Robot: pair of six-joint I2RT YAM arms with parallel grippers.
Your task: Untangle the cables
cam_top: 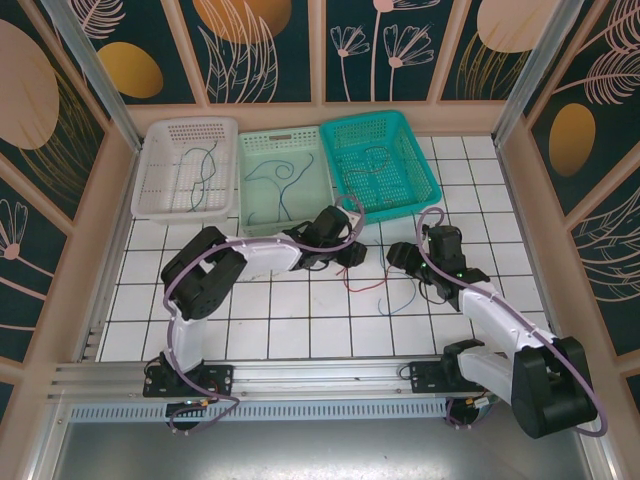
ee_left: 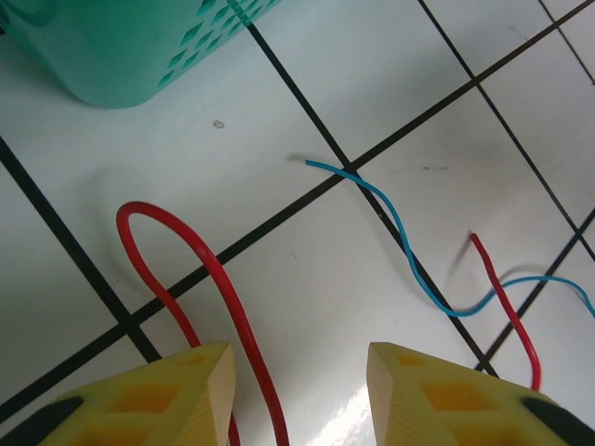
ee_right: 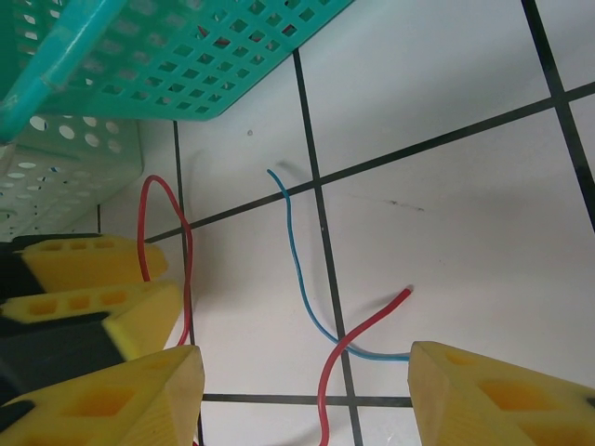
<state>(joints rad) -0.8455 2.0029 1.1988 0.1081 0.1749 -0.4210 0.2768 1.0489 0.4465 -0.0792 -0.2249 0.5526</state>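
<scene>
Left tool point(ee_left: 299, 353) partly spread, straddling red cable point(ee_left: 216, 271)

Glossy tiled table point(ee_left: 372, 74) — perforated plastic basket point(ee_left: 112, 46) — smooth, shiny cables point(ee_left: 149, 205).

Your L arm point(cam_top: 250, 255) folds up from its base, elbow bent, forearm laid across to the right w/ the wrist pitched down. L gripper point(ee_left: 297, 376) sits low over the table, jaws apart w/ a clear gap. Your R arm point(cam_top: 495, 315) reaches fwd and left, wrist tipped down too. R gripper point(ee_right: 302, 386) stands partly open. The two grippers are near each other, not touching.
</scene>
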